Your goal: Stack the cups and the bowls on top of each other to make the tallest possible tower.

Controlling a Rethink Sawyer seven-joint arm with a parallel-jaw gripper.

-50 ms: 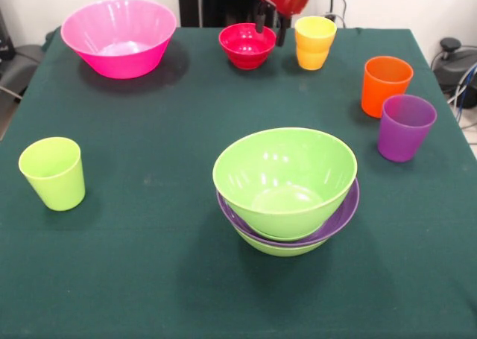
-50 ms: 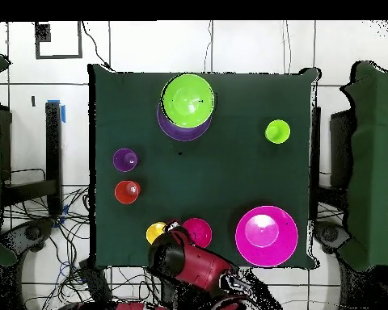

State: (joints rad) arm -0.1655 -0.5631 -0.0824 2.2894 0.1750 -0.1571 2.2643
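Observation:
The tower (image 1: 285, 190) (image 2: 187, 101) is a lime green bowl nested in a wide purple bowl on another green bowl, at the table's middle front. My gripper (image 1: 270, 27) (image 2: 176, 228) hangs at the far edge, open. One finger is inside the small red bowl (image 1: 246, 47) (image 2: 199, 232); the other is outside its rim, beside the yellow-orange cup (image 1: 314, 42) (image 2: 155, 233). The large pink bowl (image 1: 119, 37) (image 2: 266, 236) stands alone at the far left. Three more cups stand apart: lime green (image 1: 52, 173) (image 2: 277, 131), orange (image 1: 385, 86) (image 2: 127, 191) and purple (image 1: 405, 127) (image 2: 124, 159).
A dark green cloth covers the table (image 1: 149, 264). Cables and dark equipment lie beyond the table's right edge in the front view. The orange and purple cups nearly touch each other near that edge.

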